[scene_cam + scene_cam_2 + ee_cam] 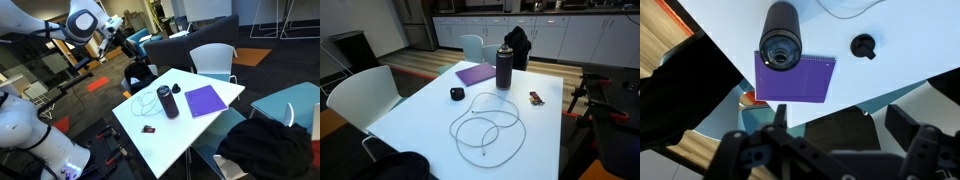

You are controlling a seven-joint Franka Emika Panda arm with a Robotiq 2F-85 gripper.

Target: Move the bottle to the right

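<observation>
The tall dark grey bottle [168, 101] stands upright near the middle of the white table [160, 140]. It also shows in an exterior view [504, 67]. In the wrist view the bottle [780, 35] shows from above, overlapping the purple notebook's far edge. My gripper [125, 45] hangs in the air, apart from the bottle. In the wrist view its jaws [840, 125] are wide open and empty.
A purple notebook [475, 73] lies beside the bottle. A small dark lump [457, 94], a flat black-red item [536, 98] and a looped white cable [488, 128] lie on the table. White chairs [213, 60] stand around it.
</observation>
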